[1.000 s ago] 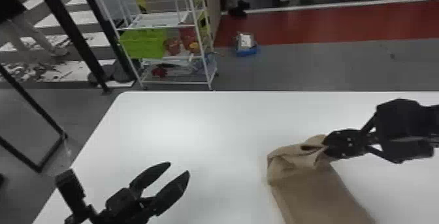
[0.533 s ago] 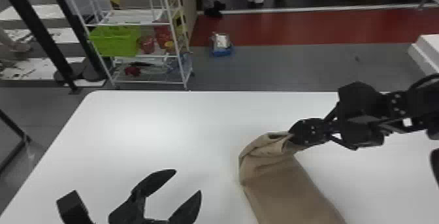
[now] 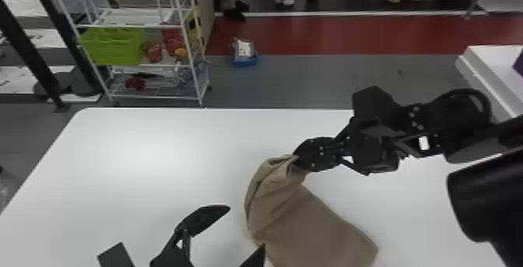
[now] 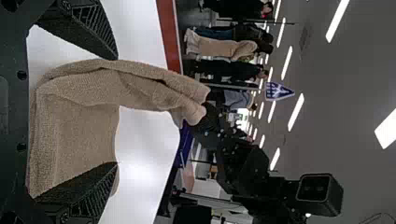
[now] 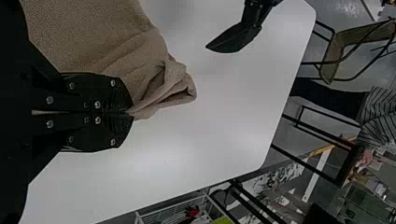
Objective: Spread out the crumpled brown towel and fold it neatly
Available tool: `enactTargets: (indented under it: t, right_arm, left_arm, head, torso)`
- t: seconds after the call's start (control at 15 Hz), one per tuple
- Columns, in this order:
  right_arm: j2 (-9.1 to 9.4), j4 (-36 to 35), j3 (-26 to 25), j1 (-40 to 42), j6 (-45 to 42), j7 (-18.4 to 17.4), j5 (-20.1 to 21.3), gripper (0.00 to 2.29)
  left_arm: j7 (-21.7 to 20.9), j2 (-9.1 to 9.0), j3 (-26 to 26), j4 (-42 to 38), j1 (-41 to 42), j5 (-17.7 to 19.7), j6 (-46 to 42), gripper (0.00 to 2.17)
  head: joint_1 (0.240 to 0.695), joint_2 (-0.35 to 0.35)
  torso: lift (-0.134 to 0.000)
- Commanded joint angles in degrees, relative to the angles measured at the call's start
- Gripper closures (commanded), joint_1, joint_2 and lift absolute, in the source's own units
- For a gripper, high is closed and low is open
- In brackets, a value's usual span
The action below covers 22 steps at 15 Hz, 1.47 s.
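1. Loads of room over the white table on the left and toward the far left corner, a hand could slide right through.
2. Brown towel is in the way between the left gripper and right gripper, gripped end lifted.
3. Right arm kinda blocks the right side, stretched over the tabletop.

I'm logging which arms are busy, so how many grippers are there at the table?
2. The left gripper is open by the left side of the brown towel; the right gripper is shut on the towel's bunched far end.
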Motion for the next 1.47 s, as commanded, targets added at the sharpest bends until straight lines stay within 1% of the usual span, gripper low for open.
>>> enactTargets:
  t: [0.0,0.07,0.2,0.47,0.6,0.8,1.0,1.07,1.2,1.33,1.4]
  right_arm:
    - [1.45,0.0,1.2,-1.1,0.0,0.5,0.8,1.33]
    - [1.71,0.0,1.8,-1.4,0.0,0.5,1.3,1.33]
    - [2.24,0.1,1.9,-1.9,0.0,0.5,1.8,1.33]
    - [2.24,-0.1,1.8,-2.1,0.7,0.5,1.8,1.33]
    - [2.15,-0.8,1.7,-1.4,0.9,0.5,1.2,1.33]
    - [1.71,-3.5,0.6,0.0,1.6,0.5,0.0,1.33]
    - [1.45,-5.4,-0.7,1.3,1.8,0.5,-1.0,1.33]
    - [1.27,-6.1,-1.1,1.6,2.1,0.5,-1.3,1.33]
    - [0.13,-7.2,-1.5,2.9,2.1,0.5,-1.4,1.33]
    - [-1.01,-9.1,-2.0,4.6,1.9,0.5,-1.6,1.33]
    - [-1.81,-10.6,-2.9,5.9,1.9,0.5,-1.7,1.33]
  left_arm:
    - [1.3,-0.20,-2.3,2.4,-2.2,-1.7,2.0,0.08]
    - [1.6,-0.29,-2.5,3.5,-2.8,-1.8,2.2,0.08]
    - [4.6,-0.29,-3.4,5.0,-4.0,-2.3,4.3,0.08]
    - [11.2,-0.11,-6.0,6.7,-4.7,-5.0,4.5,0.08]
    - [14.2,-0.11,-6.2,7.6,-5.5,-5.9,4.5,0.08]
    - [19.1,-0.02,-8.0,7.4,-5.5,-9.2,4.5,0.08]
    - [24.7,0.07,-10.0,7.6,-5.5,-14.9,4.5,0.08]
    - [25.7,0.15,-10.1,7.6,-5.6,-15.9,4.5,0.08]
    - [26.5,0.51,-10.0,7.5,-6.0,-16.0,4.5,0.08]
    - [26.4,0.51,-9.3,7.4,-6.3,-16.0,4.5,0.08]
    - [26.3,0.86,-8.8,7.1,-6.4,-16.0,4.5,0.08]
  head:
    - [0.695,0.050]
    - [0.695,0.053]
    - [0.695,0.057]
    - [0.695,0.063]
    - [0.695,0.062]
    - [0.695,0.070]
    - [0.695,0.069]
    - [0.695,0.067]
    - [0.695,0.065]
    - [0.695,0.061]
    - [0.695,0.060]
  torso:
    - [-0.122]
    - [-0.122]
    - [-0.122]
    - [-0.122]
    - [-0.122]
    - [-0.122]
    - [-0.122]
    - [-0.122]
    - [-0.122]
    - [-0.122]
    - [-0.122]
